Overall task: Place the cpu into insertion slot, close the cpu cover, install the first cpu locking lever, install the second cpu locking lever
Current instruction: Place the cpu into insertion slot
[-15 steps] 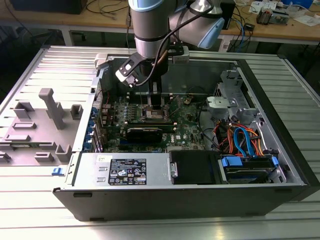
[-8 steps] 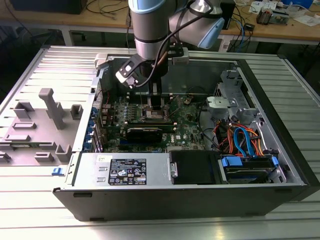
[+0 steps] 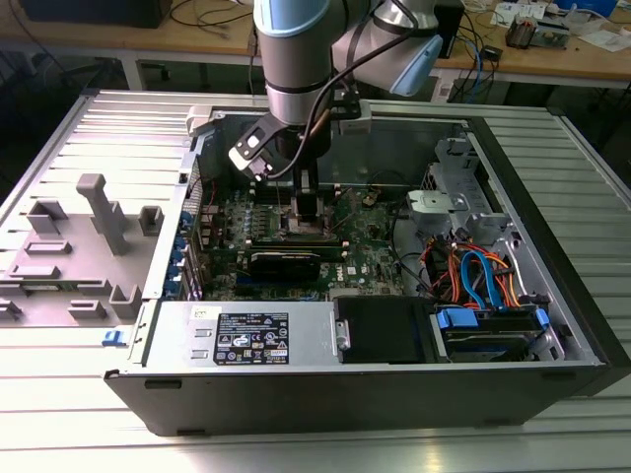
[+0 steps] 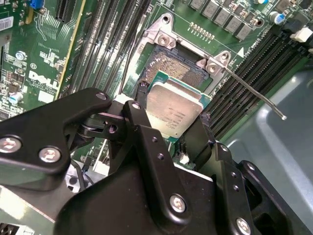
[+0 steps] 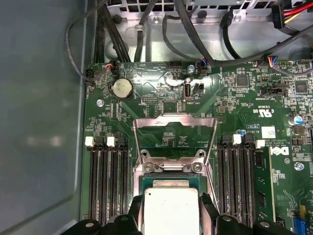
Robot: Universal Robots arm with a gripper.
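Observation:
My gripper [image 3: 308, 209] reaches down into the open computer case over the middle of the green board. It is shut on the cpu [image 4: 174, 110], a small square chip with a dull silver top, held by two opposite edges between black fingers [image 4: 140, 126]. The chip hovers just off the insertion slot [image 4: 172, 67], partly overlapping its dark pin field. In the first wrist view the cpu [image 5: 170, 209] lies between the fingers [image 5: 209, 214], and the cpu cover [image 5: 174, 121] stands swung open beyond it. A thin locking lever [image 4: 254, 94] sticks out, unlatched.
Long black memory slots [image 5: 105, 181] flank the socket on both sides. A drive cage with orange and blue cables [image 3: 478, 276] fills the case on the exterior view's right. A black unit [image 3: 380, 327] sits at the front, and a grey fixture [image 3: 99, 222] lies outside the case.

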